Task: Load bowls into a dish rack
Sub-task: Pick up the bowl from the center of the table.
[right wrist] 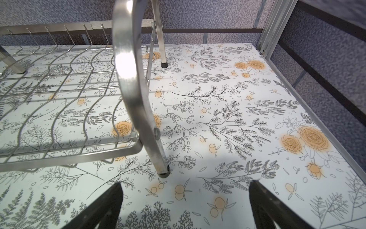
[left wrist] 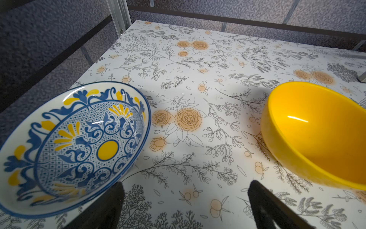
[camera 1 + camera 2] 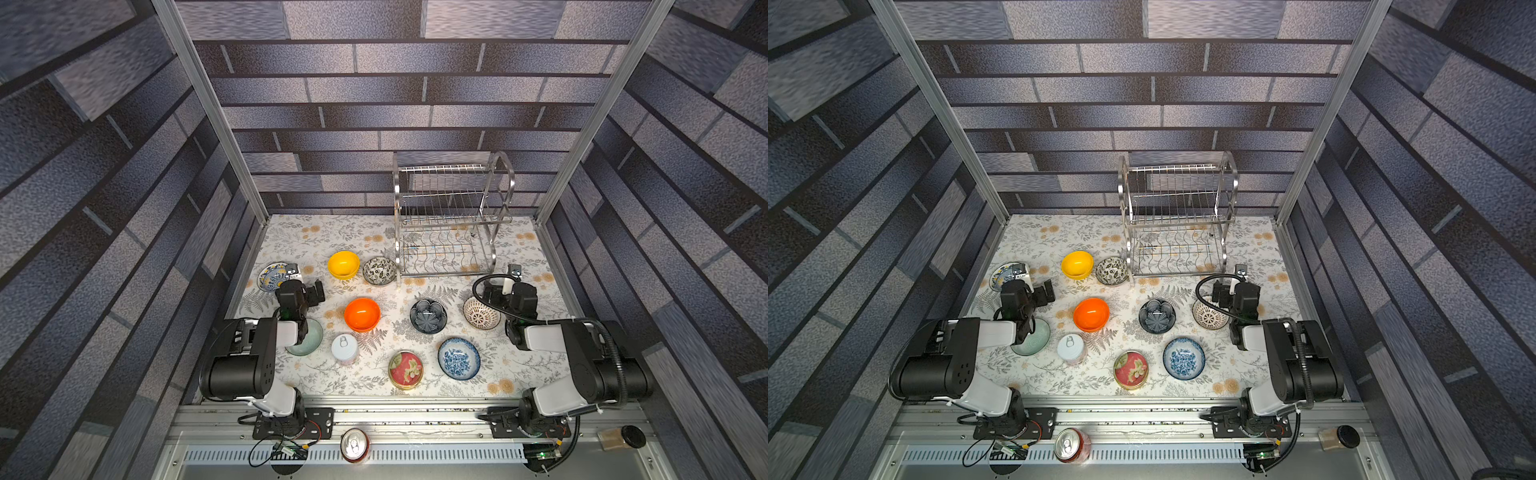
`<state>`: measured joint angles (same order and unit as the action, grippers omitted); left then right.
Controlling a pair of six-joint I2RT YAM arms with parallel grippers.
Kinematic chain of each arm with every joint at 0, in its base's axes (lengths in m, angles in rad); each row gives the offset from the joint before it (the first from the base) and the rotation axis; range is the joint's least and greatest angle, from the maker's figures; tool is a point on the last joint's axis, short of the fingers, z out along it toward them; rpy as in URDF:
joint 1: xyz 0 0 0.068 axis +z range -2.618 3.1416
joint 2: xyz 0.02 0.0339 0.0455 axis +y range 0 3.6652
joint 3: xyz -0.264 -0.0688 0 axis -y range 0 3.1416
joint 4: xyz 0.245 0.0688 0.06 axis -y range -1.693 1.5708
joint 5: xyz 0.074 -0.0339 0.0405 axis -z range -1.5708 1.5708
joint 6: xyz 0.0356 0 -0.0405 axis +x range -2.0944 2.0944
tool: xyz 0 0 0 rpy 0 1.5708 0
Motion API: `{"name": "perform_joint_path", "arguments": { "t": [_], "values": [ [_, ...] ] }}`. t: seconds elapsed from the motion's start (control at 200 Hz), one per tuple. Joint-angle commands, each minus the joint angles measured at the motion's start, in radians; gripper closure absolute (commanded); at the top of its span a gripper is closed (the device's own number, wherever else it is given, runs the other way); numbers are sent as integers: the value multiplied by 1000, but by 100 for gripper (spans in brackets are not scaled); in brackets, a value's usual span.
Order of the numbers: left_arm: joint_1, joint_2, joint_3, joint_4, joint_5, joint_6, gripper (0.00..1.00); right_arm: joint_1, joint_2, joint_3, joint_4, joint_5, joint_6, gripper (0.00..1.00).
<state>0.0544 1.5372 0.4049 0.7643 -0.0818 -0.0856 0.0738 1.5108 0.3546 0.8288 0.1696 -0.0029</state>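
Dark brick-patterned walls are closing in a floral-printed worktop (image 3: 316, 237), and the dish rack (image 3: 449, 216) is standing at its far side, right of centre. Both tiers are showing only bare wire, so I am judging the loading as not yet begun: all eight bowls are sitting on the worktop.

The yellow bowl (image 3: 343, 264) and the dark floral bowl (image 3: 379, 271) are lying off the rack's left end, the latter just beside its near-left leg. The blue-and-yellow bowl (image 3: 270, 276) is sitting at the far left, the orange bowl (image 3: 362, 314) and the navy bowl (image 3: 428, 316) in the middle, and the blue floral bowl (image 3: 459, 358) nearer. The pale green bowl (image 3: 311, 340) is lying partly under the left arm and the lattice bowl (image 3: 480, 316) partly under the right arm (awkward first picks, I am guessing).

The left fingers (image 2: 103, 214) are standing wide apart and empty, pointing between the blue-and-yellow bowl and the yellow one. The right fingers (image 1: 103, 214) are likewise spread and empty, facing the rack's right arched frame.

A white can (image 3: 345, 349) and a red tin (image 3: 405, 369) are sitting among the near bowls and are not for loading. A drinks can (image 3: 354, 445) is lying on the near rail, off the worktop.
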Motion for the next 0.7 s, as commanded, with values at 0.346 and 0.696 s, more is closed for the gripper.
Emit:
{"name": "perform_joint_path", "arguments": {
  "t": [0.346, 0.696],
  "values": [
    [12, 5, 27, 26, 9, 15, 0, -6, 17, 23, 33, -15, -12, 0],
    [6, 4, 26, 26, 2, 18, 0, -6, 13, 18, 43, -12, -14, 0]
  ]
}}
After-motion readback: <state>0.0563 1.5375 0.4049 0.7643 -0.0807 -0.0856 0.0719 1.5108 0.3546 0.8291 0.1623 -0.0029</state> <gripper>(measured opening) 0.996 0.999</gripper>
